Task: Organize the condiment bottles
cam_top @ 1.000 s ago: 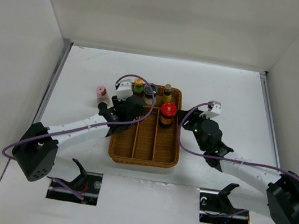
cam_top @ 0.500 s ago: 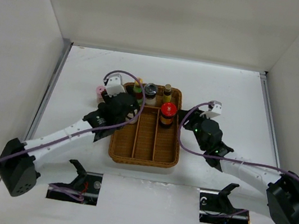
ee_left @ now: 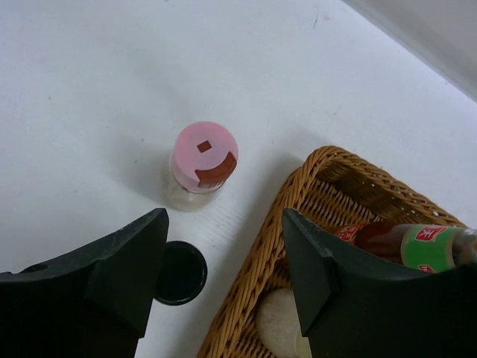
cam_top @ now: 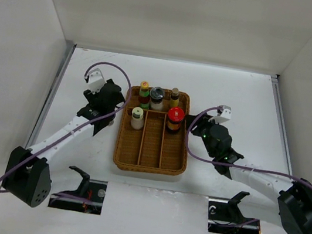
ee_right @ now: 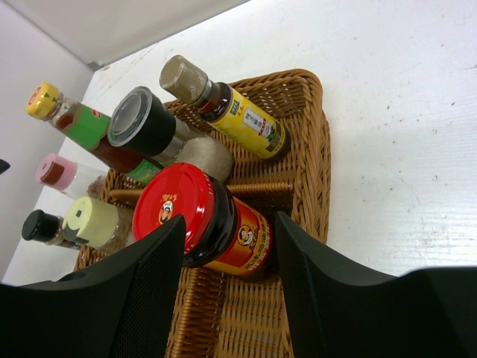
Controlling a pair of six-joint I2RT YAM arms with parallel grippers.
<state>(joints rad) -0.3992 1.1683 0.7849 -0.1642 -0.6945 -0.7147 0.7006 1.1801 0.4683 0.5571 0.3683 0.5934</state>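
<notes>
In the wicker tray [cam_top: 150,158] stand a yellow-capped bottle [cam_top: 143,93], a grey-capped one [cam_top: 156,98], a tan-capped one [cam_top: 174,97], a red-lidded jar [cam_top: 174,120] and a pale-yellow-capped bottle [cam_top: 137,117]. A pink-capped bottle [ee_left: 204,156] and a small black-capped bottle [ee_left: 179,272] stand on the table by the tray's left rim [ee_left: 298,194]. My left gripper [ee_left: 223,224] hangs open above them, holding nothing. My right gripper [ee_right: 229,224] is open, its fingers short of the red-lidded jar [ee_right: 179,209], over the tray's right rim.
White walls close off the table on the left, back and right. The near halves of the tray's three lanes [cam_top: 151,146] hold nothing. Purple cables loop over both wrists. Two black stands [cam_top: 82,179] sit at the near edge.
My left gripper opened, left the pale-yellow-capped bottle standing in the tray's left lane, and swung left and back off the tray. The right arm has not moved.
</notes>
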